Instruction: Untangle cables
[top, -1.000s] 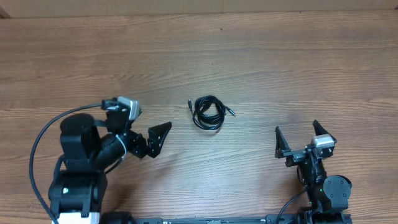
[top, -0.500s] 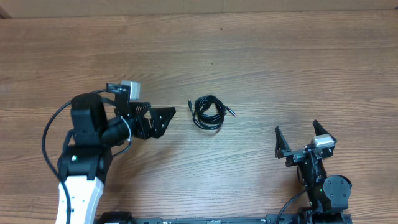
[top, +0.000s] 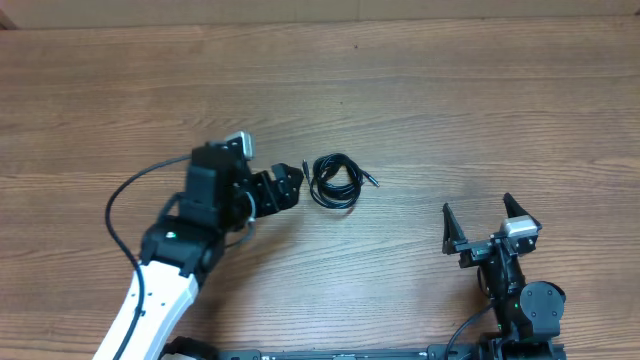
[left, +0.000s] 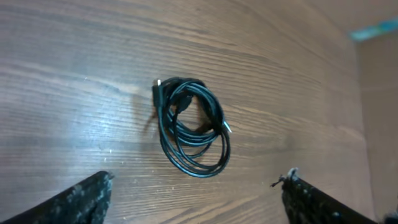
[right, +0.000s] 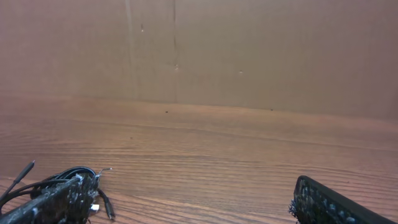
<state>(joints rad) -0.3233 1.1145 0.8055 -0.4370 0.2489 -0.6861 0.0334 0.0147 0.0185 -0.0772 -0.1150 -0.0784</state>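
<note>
The cables (top: 335, 182) lie as one small black coiled bundle on the wooden table, about at the centre. Short plug ends stick out at its left and right. My left gripper (top: 292, 186) stands open just left of the bundle, not touching it. In the left wrist view the cables (left: 180, 99) lie ahead of my left gripper (left: 198, 180), whose two black fingers are spread wide at the bottom corners. My right gripper (top: 478, 207) is open near the front right, well away from the bundle. In the right wrist view the cables (right: 59, 176) show partly behind the left finger of my right gripper (right: 194, 186).
Bare wooden table (top: 450, 90) surrounds the bundle on all sides. A brown cardboard wall (right: 249, 50) rises behind the table's far edge. The left arm's thick black wire (top: 120, 200) loops out to the left of the arm.
My left arm has swung up and to the right across the table, bringing its open gripper close to the left side of the cables. The right arm and the bundle have not moved.
</note>
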